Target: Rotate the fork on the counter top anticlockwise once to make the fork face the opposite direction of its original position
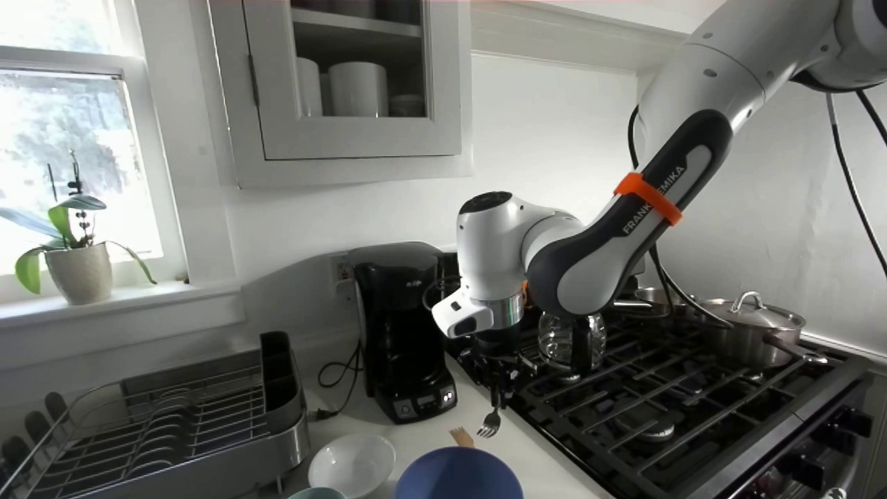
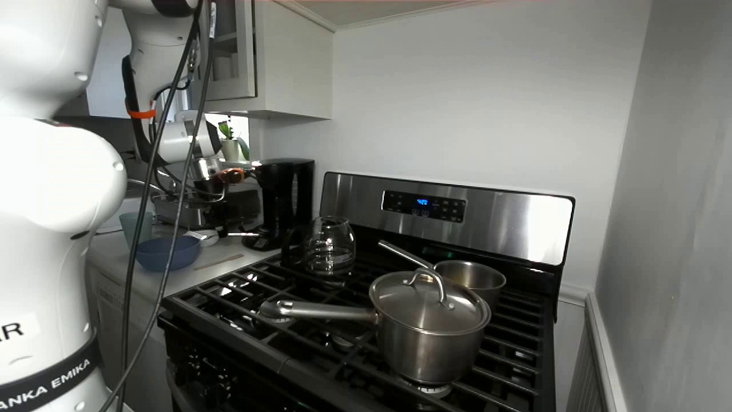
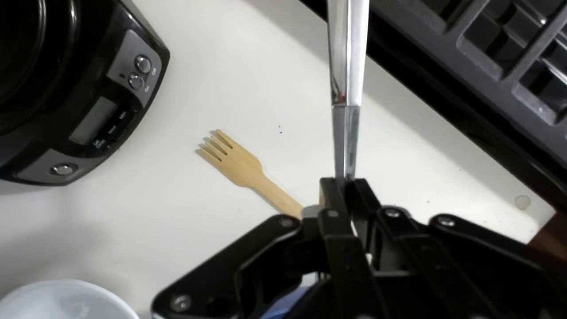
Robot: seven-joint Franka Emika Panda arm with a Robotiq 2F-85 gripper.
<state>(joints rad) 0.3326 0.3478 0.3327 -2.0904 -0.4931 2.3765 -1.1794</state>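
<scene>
Metal fork (image 3: 348, 53), top of the wrist view: polished handle, mirror-like reflections. Wooden fork (image 3: 246, 168), centre: smooth, matt wood. Bench (image 3: 168, 221): smooth, low-gloss. Tool (image 3: 345, 182): largely matt, metallic screw heads (image 3: 447, 221). Coffee maker (image 3: 88, 86), upper left: glossy plastic. Stove grates (image 3: 509, 84), upper right: matt, metal-like. In both exterior views, carafe (image 2: 330, 246): clear glass; lidded pot (image 2: 432, 340): satin metal.

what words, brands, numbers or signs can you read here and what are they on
"FRANK… EMIKA": black arm panel, partly under orange band
"ANKA EMIKA": black base stripe, cut off
"R": white base sticker, cut off
Too small or blurred: coffee maker markings, stove display, cable tag
</scene>
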